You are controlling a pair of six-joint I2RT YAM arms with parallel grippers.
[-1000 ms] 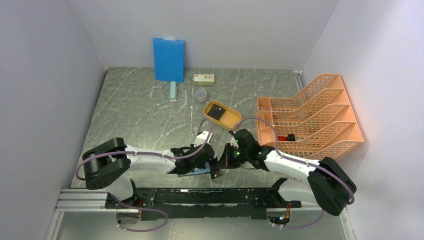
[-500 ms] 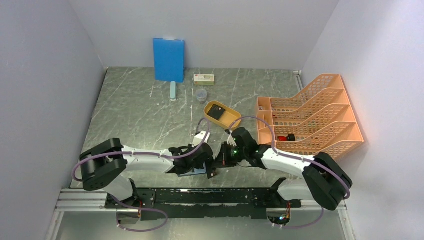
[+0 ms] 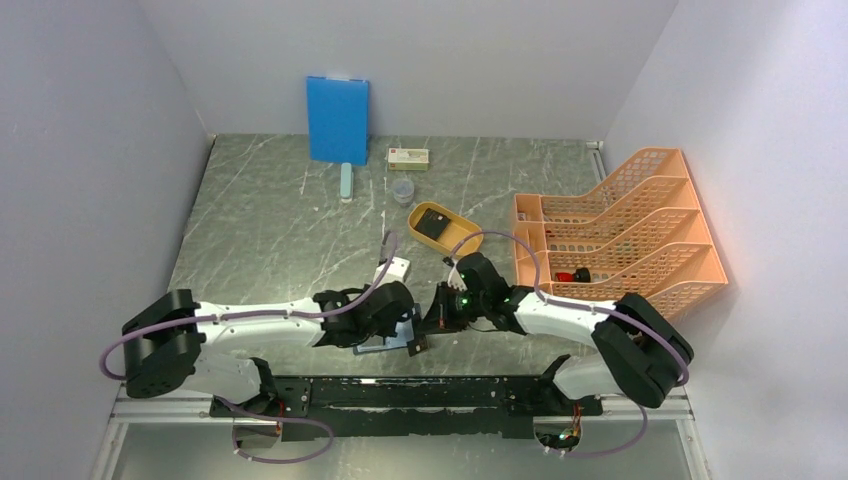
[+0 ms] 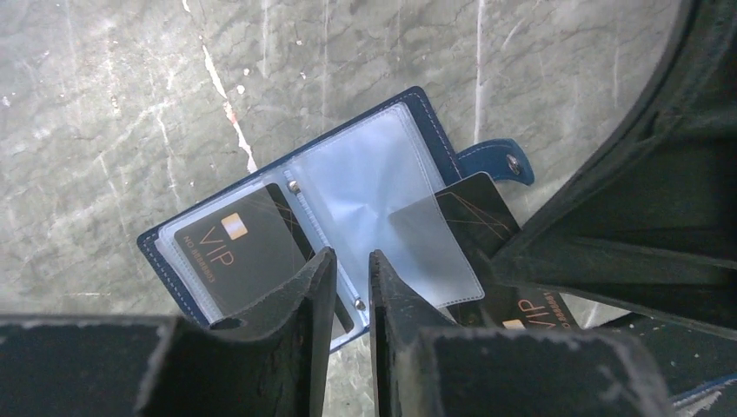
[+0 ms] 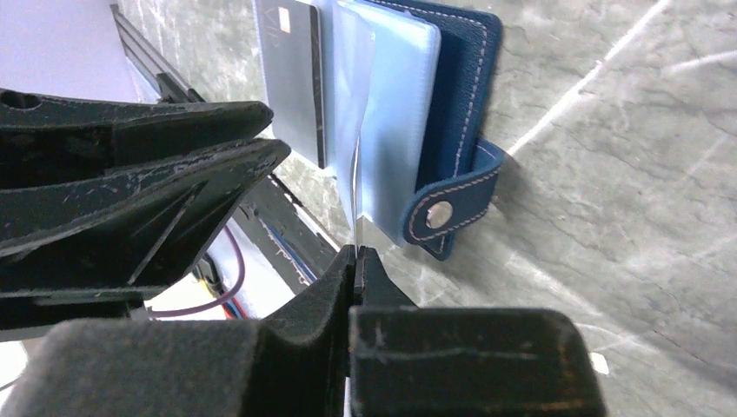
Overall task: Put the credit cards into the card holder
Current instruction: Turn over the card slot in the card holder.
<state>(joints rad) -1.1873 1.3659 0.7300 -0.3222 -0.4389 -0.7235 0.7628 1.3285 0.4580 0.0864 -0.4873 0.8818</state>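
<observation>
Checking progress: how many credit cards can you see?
2 cards: one sleeved in the card holder, one in the right claw beside it. The tray's dark item may be another.

Navy card holder (image 4: 365,187) with pale stitching and light blue clear sleeves. Black cards (image 4: 230,252) with gold VIP lettering. Grey-green table (image 3: 280,230) veined white. Bright blue board (image 3: 337,118) at twelve o'clock, orange mesh-patterned rack (image 3: 630,235) at three o'clock.

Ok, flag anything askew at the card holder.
The second card sits slanted, only partly under a clear sleeve of the open card holder, its far end jutting past the edge, pinched by the right fingers. The other card is seated squarely.
</observation>
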